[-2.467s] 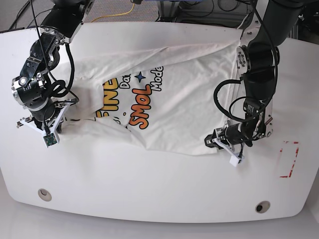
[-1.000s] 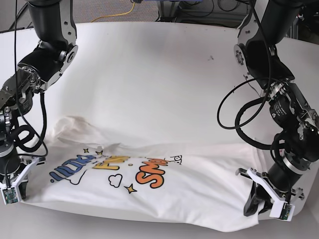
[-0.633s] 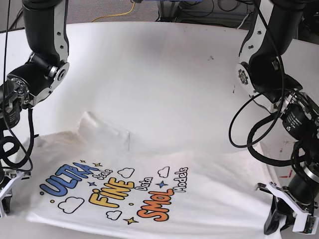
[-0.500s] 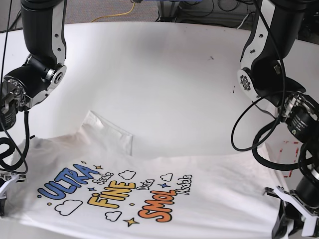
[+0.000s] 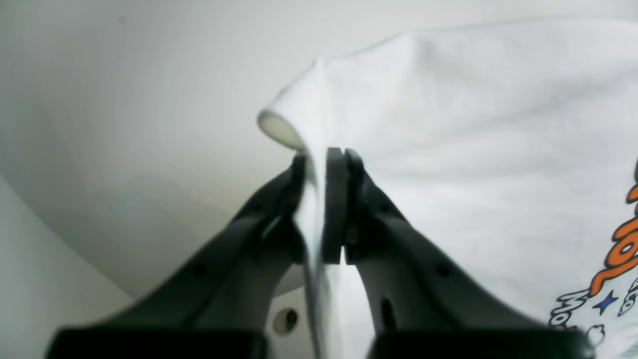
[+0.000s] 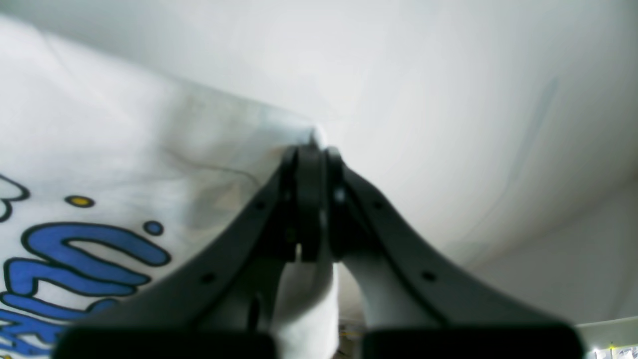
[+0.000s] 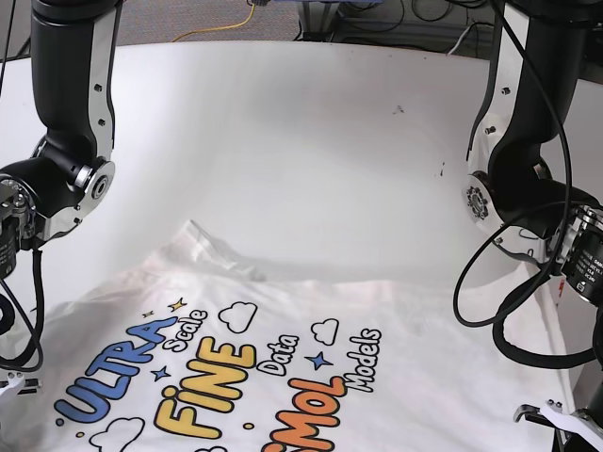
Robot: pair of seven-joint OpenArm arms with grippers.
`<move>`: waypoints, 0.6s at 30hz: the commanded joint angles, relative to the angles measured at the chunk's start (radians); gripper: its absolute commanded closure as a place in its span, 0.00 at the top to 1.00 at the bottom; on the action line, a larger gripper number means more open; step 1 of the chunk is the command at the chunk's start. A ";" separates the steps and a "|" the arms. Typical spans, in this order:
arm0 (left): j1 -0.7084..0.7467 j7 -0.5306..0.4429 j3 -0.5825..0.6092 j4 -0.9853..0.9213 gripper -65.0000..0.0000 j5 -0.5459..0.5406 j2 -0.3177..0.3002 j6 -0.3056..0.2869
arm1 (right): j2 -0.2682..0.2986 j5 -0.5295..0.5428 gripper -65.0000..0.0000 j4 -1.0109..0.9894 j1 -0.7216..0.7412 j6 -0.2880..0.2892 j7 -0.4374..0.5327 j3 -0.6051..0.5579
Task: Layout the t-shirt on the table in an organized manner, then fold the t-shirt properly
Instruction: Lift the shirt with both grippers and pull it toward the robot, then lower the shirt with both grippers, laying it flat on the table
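The white t-shirt is held up spread with its print facing the base camera above the near part of the white table, running off the bottom of the base view. My left gripper is shut on a bunched edge of the t-shirt, which drapes down between its fingers. My right gripper is shut on a corner of the t-shirt near the blue letters. In the base view both grippers' fingertips are cut off at the lower corners.
My right arm stands over the left side of the table and my left arm over the right. Small dark specks mark the far tabletop. Cables lie beyond the back edge. A round grommet hole shows below the left gripper.
Both grippers have lifted the t-shirt up from the table. The print has slid lower in the base view, and the grippers are more cut off at its bottom corners.
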 commanded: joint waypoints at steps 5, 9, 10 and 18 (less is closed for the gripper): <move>-0.035 0.046 -0.049 0.008 0.01 -0.042 -0.007 0.000 | 0.016 -0.017 0.00 0.009 0.031 -0.002 0.006 0.006; -0.035 0.046 -0.079 0.008 0.01 -0.093 -0.018 0.000 | 0.021 -0.017 0.00 0.009 0.030 -0.002 0.005 0.006; -0.035 0.046 -0.079 0.008 0.01 -0.108 -0.032 0.001 | 0.021 -0.017 0.00 0.009 0.030 -0.002 0.005 0.006; -0.035 0.046 -0.079 0.008 0.01 -0.146 -0.069 0.004 | 0.036 -0.017 0.00 0.011 0.080 -0.002 -0.042 0.003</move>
